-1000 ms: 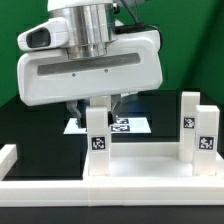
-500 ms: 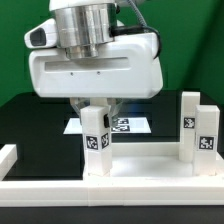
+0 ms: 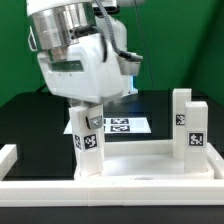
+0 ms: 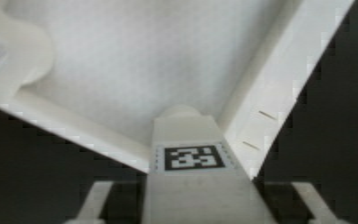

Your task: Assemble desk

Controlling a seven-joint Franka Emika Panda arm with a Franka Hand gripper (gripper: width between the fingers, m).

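Low exterior view faces the arm across the tabletop [image 3: 150,165], close in; wrist view looks steeply down, nearer, apparently sharing that tagged leg [image 3: 89,140] [image 4: 197,150].

You see matt white plastic on the tabletop [image 3: 150,165], smooth, with a soft sheen along its raised rim. The leg [image 3: 90,140] in the gripper [image 3: 91,106], at about 9 o'clock from the two standing legs [image 3: 188,125], looks like the same smooth white plastic; its tag is flat black-and-white print, not glossy. The gripper housing is glossy white plastic under a brushed metal-looking cylinder. The table [image 3: 25,125] reads matt black. At 12 o'clock from the tabletop, the marker board [image 3: 120,125] looks like thin matt white sheet. The border rail [image 3: 110,190] is smooth white plastic.
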